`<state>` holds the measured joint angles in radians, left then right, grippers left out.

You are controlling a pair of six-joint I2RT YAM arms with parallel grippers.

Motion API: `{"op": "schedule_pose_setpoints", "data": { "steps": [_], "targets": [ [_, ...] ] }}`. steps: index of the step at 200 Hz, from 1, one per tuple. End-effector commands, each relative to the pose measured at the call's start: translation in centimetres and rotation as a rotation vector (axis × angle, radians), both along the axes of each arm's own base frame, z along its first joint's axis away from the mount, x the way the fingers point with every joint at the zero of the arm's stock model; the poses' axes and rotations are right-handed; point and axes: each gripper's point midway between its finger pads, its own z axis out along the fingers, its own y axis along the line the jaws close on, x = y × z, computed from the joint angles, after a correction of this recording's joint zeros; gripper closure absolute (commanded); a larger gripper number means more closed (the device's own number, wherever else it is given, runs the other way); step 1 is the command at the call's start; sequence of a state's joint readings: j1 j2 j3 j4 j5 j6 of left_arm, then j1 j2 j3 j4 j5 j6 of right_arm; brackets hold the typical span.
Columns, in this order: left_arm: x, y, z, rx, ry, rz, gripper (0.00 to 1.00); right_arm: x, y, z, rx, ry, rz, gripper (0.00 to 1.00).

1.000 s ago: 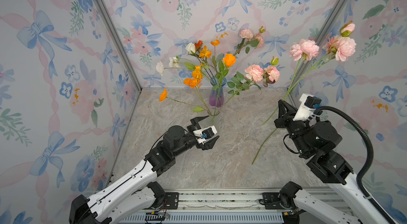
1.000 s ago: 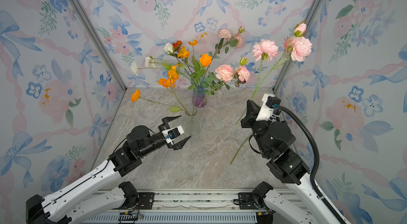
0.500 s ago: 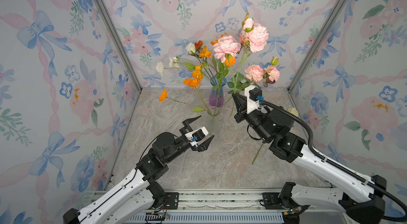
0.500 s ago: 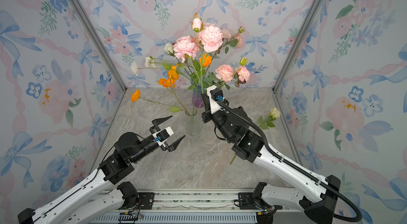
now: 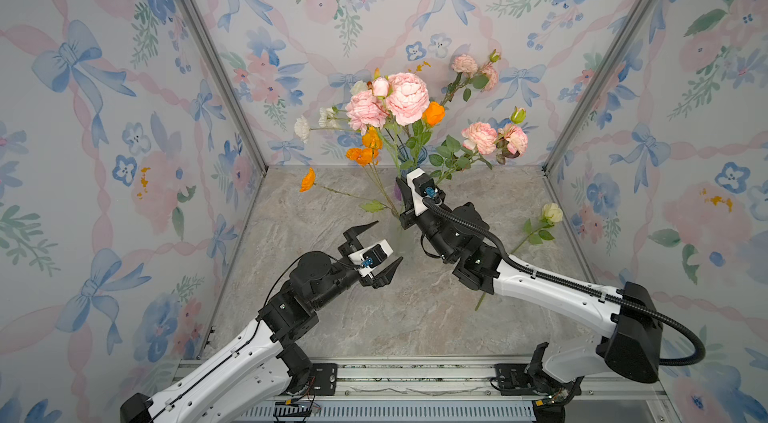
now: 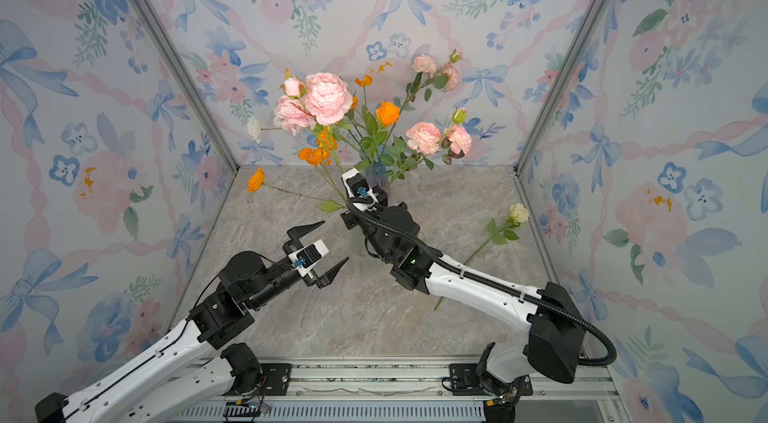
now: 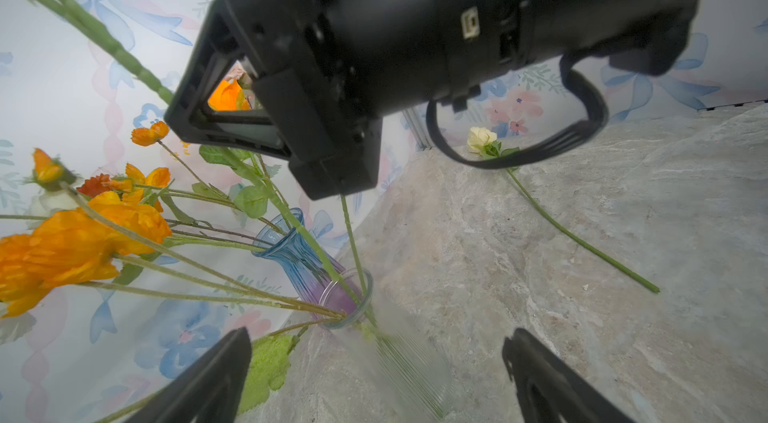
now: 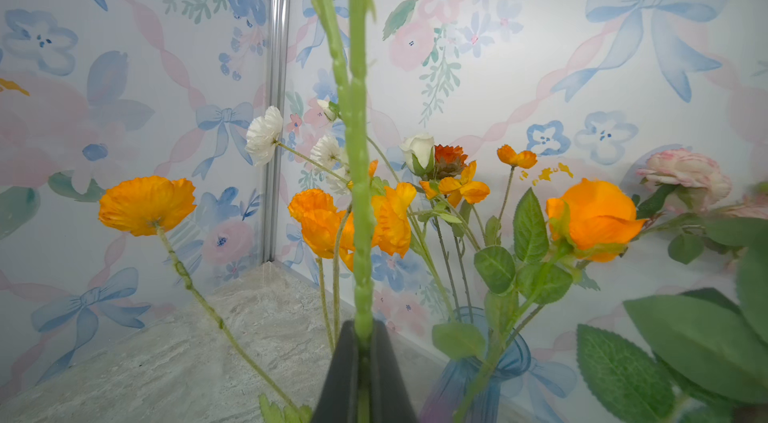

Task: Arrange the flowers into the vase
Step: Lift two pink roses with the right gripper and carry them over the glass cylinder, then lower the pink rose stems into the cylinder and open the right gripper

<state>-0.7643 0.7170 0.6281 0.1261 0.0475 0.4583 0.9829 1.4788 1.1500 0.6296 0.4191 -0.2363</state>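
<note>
At the vase [image 7: 368, 295], just swung in from right: pink spray [image 5: 407, 98] clamped in right gripper [image 8: 362, 329], stem apparently entering; left gripper [image 5: 389, 241] agape.

Right gripper [image 7: 338, 186] fills upper frame, pinching green stem [image 7: 353, 238] that drops to clear vase [image 7: 353, 301] rim, lower centre. Orange blooms [image 7: 83, 242] left. Pale rose [image 7: 482, 137] lies on surface [image 7: 540, 317], right. Left gripper [image 7: 376, 375] spread, bottom edge.

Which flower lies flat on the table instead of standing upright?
The pale yellow rose near the right wall; the rest stand in vases or in the right gripper.
</note>
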Motion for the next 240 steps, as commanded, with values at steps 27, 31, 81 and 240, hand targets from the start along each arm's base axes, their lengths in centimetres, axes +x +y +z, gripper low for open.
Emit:
{"op": "schedule_pose_setpoints", "data": {
  "steps": [27,31,81,240],
  "targets": [
    [0.5,0.4,-0.1,-0.021,0.008,0.029,0.02,2.8,-1.5,0.9,0.097,-0.046,-0.191,0.96],
    [0.5,0.4,-0.1,-0.019,0.008,0.029,0.02,3.1,-1.6,0.6,0.103,-0.042,-0.198,0.96],
    [0.6,0.4,-0.2,-0.016,0.010,0.027,0.02,5.6,-2.7,-2.2,0.127,-0.003,-0.256,0.96],
    [0.7,0.6,-0.3,-0.013,0.006,0.027,0.02,8.7,-1.8,-10.9,0.078,0.102,-0.321,0.93]
  ]
}}
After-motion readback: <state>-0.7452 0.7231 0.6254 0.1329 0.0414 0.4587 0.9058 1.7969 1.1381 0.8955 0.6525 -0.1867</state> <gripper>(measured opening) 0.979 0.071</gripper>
